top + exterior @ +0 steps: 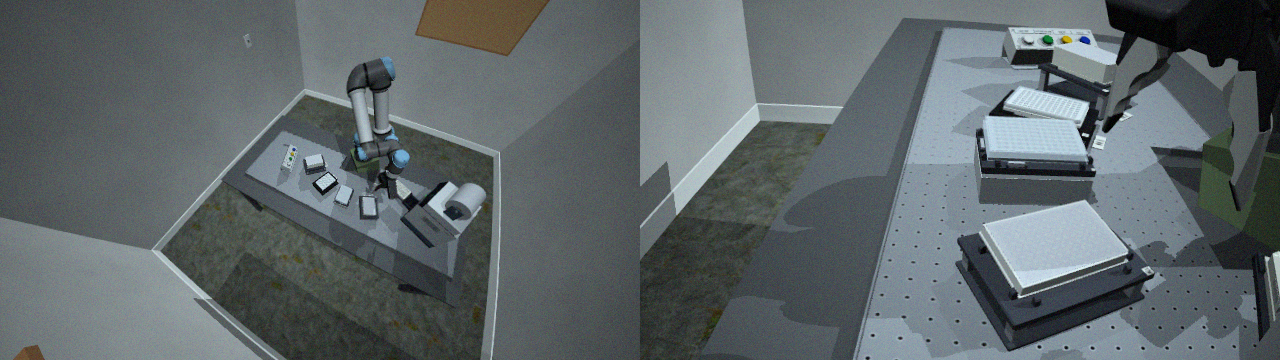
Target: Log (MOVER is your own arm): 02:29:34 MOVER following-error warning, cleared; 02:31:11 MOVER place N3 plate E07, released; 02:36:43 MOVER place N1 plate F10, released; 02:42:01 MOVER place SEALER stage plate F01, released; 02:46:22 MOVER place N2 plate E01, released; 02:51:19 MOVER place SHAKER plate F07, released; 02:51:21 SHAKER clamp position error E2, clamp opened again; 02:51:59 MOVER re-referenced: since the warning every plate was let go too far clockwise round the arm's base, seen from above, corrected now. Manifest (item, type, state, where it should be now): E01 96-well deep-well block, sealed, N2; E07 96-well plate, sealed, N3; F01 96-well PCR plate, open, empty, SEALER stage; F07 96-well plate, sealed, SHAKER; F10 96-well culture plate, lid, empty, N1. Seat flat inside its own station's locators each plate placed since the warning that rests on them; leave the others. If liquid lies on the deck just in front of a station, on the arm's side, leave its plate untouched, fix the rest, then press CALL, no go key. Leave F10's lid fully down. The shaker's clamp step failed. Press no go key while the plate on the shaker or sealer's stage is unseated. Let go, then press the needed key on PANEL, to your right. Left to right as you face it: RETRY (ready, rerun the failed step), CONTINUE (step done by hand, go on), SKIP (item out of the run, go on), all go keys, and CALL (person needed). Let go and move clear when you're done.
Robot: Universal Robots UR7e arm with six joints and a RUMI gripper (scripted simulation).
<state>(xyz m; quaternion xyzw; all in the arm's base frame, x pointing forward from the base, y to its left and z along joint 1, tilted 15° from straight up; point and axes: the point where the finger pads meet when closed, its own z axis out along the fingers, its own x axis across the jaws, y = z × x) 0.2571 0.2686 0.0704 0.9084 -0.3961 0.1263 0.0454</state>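
We list by colour: table top — pale grey, dotted with rows of dark holes. Nest bases — black. Plates — white to light grey. Panel — off-white, with white, green, yellow and blue keys. Arm — grey and white, blue joint caps. Pedestal — olive green. Floor — mottled grey-green.

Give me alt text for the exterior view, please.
Four plates sit in a row on a perforated deck, the nearest plate skewed on its dark nest. The open, empty tool hangs at right; a button panel lies behind.
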